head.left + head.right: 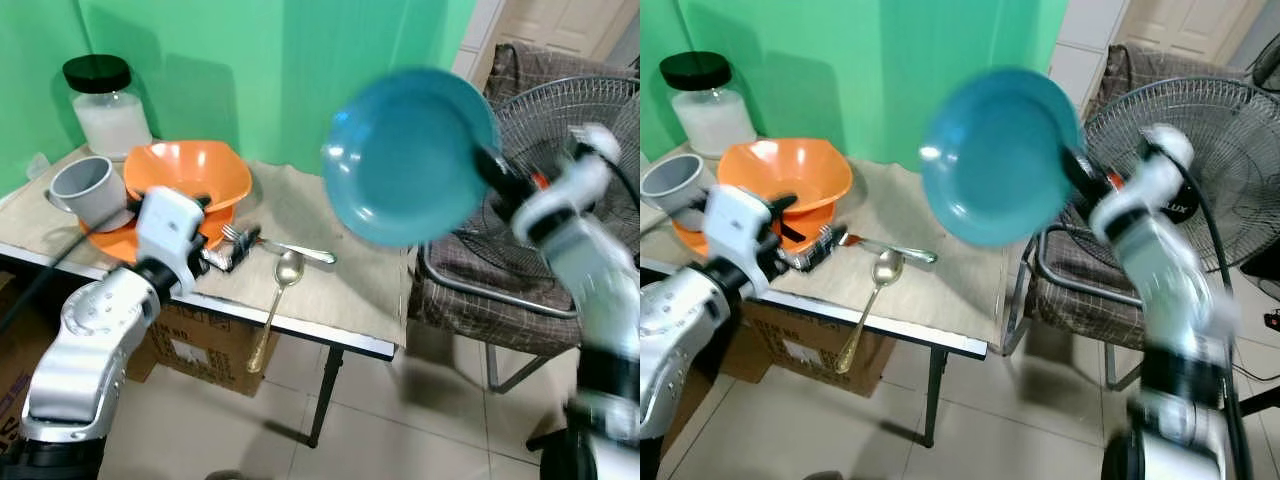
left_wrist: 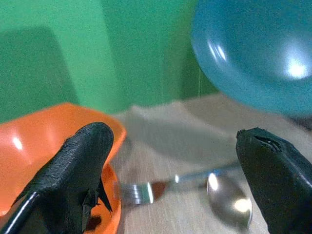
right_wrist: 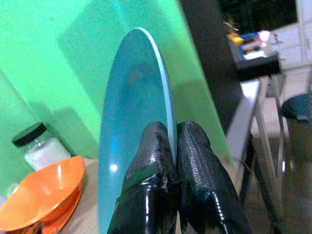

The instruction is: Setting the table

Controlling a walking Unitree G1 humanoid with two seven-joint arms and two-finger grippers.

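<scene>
Table (image 1: 340,300) below; right claw (image 3: 171,146) pinches tilted blue plate (image 1: 410,155) rim; left claw (image 2: 170,165) agape, empty.

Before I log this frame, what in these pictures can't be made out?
- Right end effector: pinched on the blue plate rim; the eye views blur arm and plate.
- Table behind the plate: covered by it in the eye views.
- Gray cup contents: interior not visible from this angle.
- Lower orange dish: mostly covered by the orange bowl and left end effector.
</scene>
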